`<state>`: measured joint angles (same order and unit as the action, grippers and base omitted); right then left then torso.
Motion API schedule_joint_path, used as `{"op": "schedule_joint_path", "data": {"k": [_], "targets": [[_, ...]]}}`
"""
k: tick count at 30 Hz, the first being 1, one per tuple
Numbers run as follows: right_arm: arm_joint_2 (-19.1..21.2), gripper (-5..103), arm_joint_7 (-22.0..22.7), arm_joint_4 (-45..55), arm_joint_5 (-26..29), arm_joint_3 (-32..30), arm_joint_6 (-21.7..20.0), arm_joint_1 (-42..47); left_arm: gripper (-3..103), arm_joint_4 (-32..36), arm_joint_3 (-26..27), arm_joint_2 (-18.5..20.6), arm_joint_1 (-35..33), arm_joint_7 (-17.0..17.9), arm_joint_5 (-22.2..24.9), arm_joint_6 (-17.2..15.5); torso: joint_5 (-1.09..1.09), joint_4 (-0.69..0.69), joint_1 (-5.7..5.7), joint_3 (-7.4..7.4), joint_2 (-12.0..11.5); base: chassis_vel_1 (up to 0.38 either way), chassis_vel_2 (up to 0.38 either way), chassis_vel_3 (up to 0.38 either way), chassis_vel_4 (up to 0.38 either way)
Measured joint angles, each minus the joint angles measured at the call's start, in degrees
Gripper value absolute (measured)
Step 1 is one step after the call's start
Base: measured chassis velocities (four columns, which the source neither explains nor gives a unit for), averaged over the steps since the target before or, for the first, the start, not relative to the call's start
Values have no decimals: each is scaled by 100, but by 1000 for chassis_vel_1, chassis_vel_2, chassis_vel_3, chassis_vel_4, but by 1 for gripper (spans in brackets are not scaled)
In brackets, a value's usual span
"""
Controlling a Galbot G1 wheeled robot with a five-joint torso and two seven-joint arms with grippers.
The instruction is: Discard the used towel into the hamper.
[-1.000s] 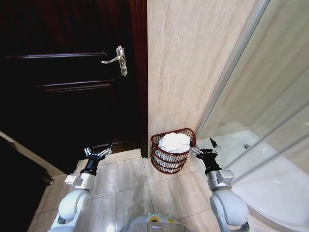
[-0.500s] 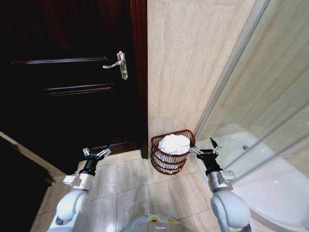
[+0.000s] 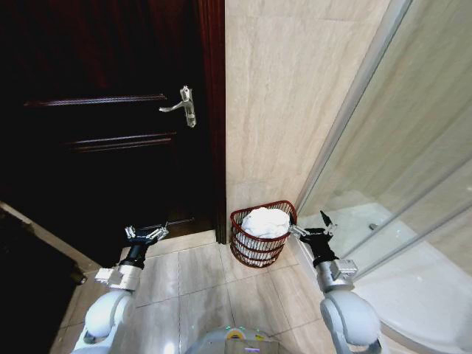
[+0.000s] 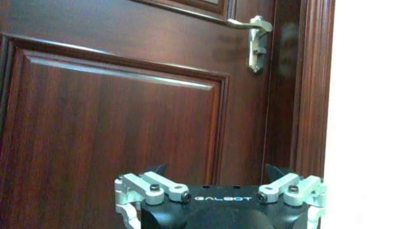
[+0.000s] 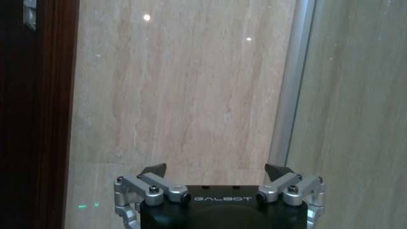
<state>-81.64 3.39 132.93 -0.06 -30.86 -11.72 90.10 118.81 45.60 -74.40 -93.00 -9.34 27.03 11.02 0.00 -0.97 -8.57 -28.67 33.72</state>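
The hamper point(image 3: 261, 238) is a small round reddish-brown wire basket standing on the tiled floor against the beige wall. A white towel point(image 3: 266, 221) lies bunched inside it, reaching the rim. My right gripper point(image 3: 312, 226) hangs open just right of the hamper, holding nothing. Off to the left of the hamper, in front of the dark door, my left gripper point(image 3: 146, 232) is open and empty too. In the wrist views each gripper's fingertips point(image 4: 216, 169) point(image 5: 216, 168) stand apart with nothing between them.
A dark wooden door point(image 3: 103, 133) with a silver lever handle point(image 3: 184, 103) fills the left side. A glass shower enclosure point(image 3: 398, 169) with a metal frame stands at the right, over a white shower tray point(image 3: 428, 287). Beige floor tiles point(image 3: 199, 273) stretch in front.
The whole head view has shifted downward a little, so the camera moved. Both grippers stay open and the towel stays in the hamper.
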Motion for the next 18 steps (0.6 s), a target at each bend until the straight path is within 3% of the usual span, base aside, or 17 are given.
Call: {"op": "schedule_joint_path", "data": {"k": [18], "targets": [[-15, 100, -34, -34, 13, -162, 134, 92, 100, 18, -17, -48, -8, 2, -36, 12, 0, 0, -196, -257, 454, 0, 0, 0, 0]]}}
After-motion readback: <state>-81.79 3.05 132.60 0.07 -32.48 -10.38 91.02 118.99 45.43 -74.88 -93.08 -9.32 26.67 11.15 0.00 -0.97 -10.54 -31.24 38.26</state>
